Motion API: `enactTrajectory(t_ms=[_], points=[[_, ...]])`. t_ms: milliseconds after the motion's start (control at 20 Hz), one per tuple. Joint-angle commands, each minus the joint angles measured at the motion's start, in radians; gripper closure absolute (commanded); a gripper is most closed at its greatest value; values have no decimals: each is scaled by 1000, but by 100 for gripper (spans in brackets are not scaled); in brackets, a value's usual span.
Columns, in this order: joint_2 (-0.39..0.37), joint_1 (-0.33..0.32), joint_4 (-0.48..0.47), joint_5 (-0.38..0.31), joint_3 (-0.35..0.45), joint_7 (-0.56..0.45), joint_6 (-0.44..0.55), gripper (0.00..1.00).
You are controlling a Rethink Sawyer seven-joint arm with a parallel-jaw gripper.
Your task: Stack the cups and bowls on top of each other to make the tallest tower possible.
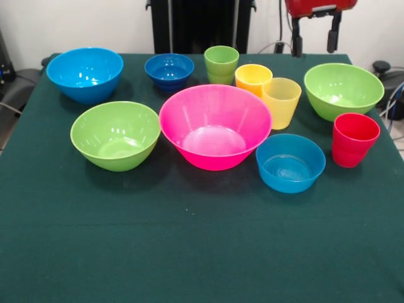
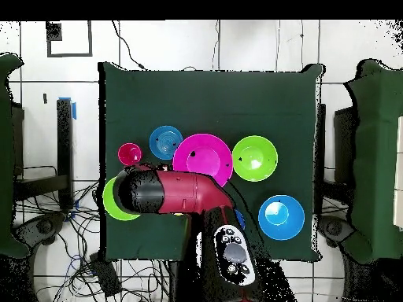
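All cups and bowls stand on the green table (image 1: 189, 252); nothing is stacked, so no tower shows. The large pink bowl (image 1: 214, 125) is central. Lime green bowls sit left (image 1: 115, 134) and far right (image 1: 343, 90). A bright blue bowl (image 1: 84, 74) is far left, a dark blue one (image 1: 169, 71) beside the green cup (image 1: 221, 64). Orange (image 1: 253, 78) and yellow (image 1: 281, 101) cups touch. The light blue bowl (image 1: 290, 161) and red cup (image 1: 353, 139) are near right. My gripper (image 1: 314, 39) hangs open and empty above the table, near the right green bowl.
In the overhead view my arm (image 2: 181, 193) reaches across the table's base side and covers most of the cups and most of one lime green bowl (image 2: 110, 200). Cables and dark gear lie off the table's sides. The cloth nearest the front camera is bare.
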Motion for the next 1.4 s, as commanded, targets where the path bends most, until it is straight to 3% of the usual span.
enactTrajectory(t_ms=[50, 700, 1200, 1300, 1400], points=[[83, -65, -54, 2, 68, 54, 84, 0], [106, -21, -166, -15, 29, 88, 192, 0], [102, -4, -161, -27, 14, 104, 154, 0], [74, 0, -155, -35, 11, 97, 153, 0], [-45, 8, -103, -33, 12, 78, 208, 0]])
